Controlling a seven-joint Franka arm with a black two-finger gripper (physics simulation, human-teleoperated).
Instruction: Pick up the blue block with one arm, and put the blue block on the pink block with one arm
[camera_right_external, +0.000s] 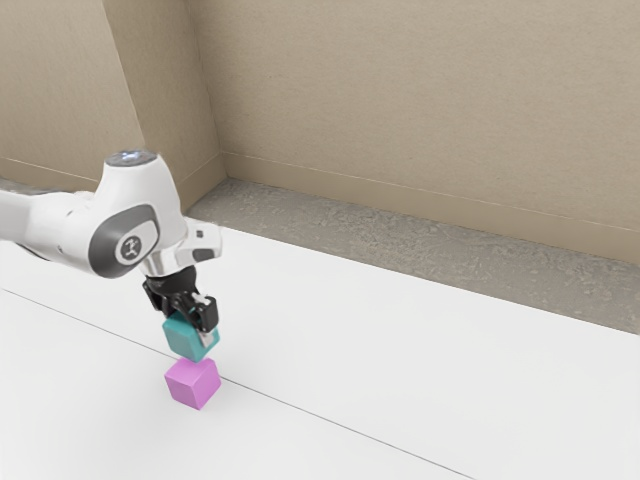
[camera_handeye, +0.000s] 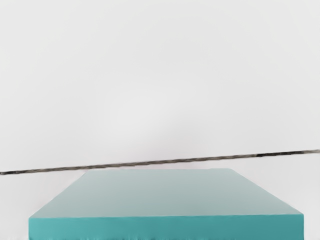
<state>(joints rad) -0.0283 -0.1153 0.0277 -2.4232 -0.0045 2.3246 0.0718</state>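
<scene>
1. Arm (camera_right_external: 120, 235): white, entering from the exterior view's left, with its hand turned down toward the desk (camera_right_external: 420, 380).
2. Tool (camera_right_external: 192, 322): black, pointing downward. Its two fingers (camera_right_external: 207, 314) sit against opposite sides of the blue block's upper part, so the tool is clamped on that block.
3. Blue block (camera_right_external: 186, 342): a teal-blue cube held clear of the desk surface, directly above the pink block. It appears slightly turned relative to the cube beneath it.
4. Pink block (camera_right_external: 192, 382): resting flat on the desk, upright, immediately under the held cube.
5. Contact between the two cubes: the lower edge of the blue block meets the line of the pink block's top face in the exterior view. Whether they touch or a thin gap remains cannot be determined.
6. Desk: plain white surface. A thin dark line (camera_right_external: 300, 405) crosses it diagonally and passes just behind the pink block.
7. Wrist view: the blue block (camera_handeye: 165, 205) lies close under the hand, its flat top face and one side face visible. Beyond it lies the white desk (camera_handeye: 160, 75), crossed by the dark line (camera_handeye: 160, 161) just past the cube's far edge.
8. Surroundings: a grey floor (camera_right_external: 450, 250) lies beyond the desk's far edge, with beige walls (camera_right_external: 420, 90) behind it.
</scene>
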